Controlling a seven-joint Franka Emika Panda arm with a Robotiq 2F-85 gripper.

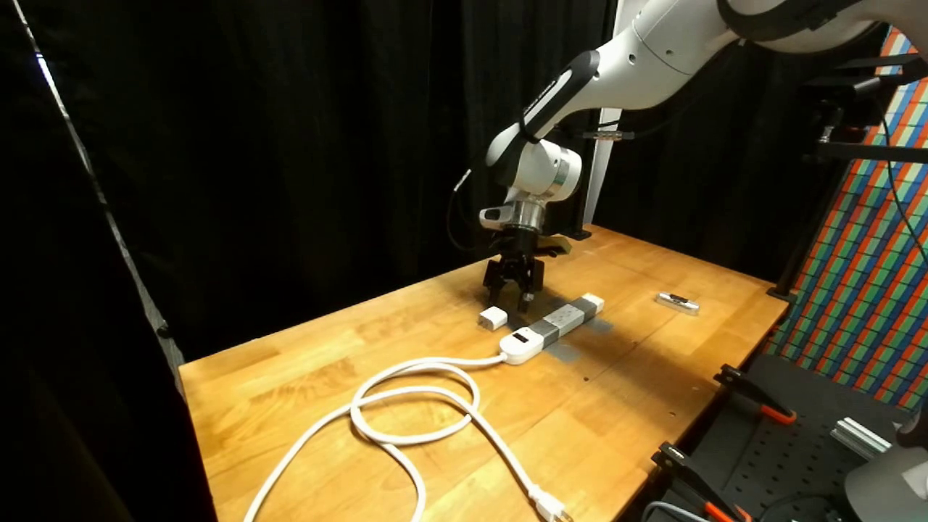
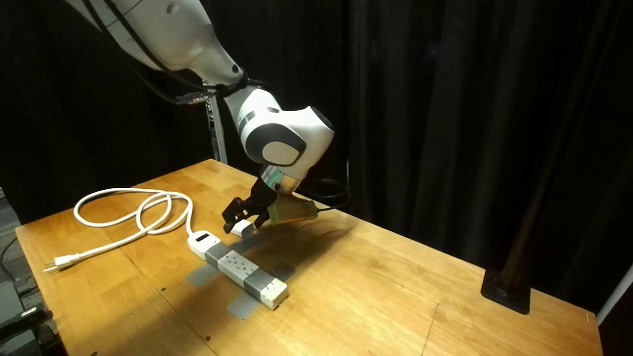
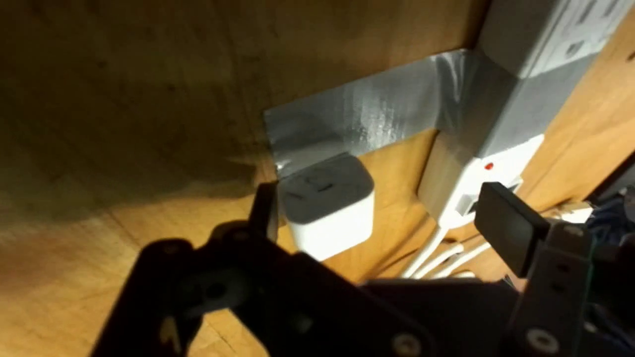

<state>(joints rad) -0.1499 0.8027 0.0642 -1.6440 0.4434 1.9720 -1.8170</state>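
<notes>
Indoors, white block [image 1: 494,318], wooden tabletop [image 1: 594,420], black curtains [image 1: 290,167].

Black curtains [image 1: 290,159] hang behind the wooden table [image 1: 616,413] in both exterior views. In an exterior view, a small silver item [image 1: 677,302] with a dark patch lies on the table, and two black clamps [image 1: 757,395] with orange parts sit at its edge. Beside it are a grey perforated surface [image 1: 783,464], a ribbed metal bar [image 1: 860,438] and a red, green and blue patterned panel [image 1: 848,268]. In an exterior view, a dark post [image 2: 524,237] stands on a square black foot [image 2: 494,299].
</notes>
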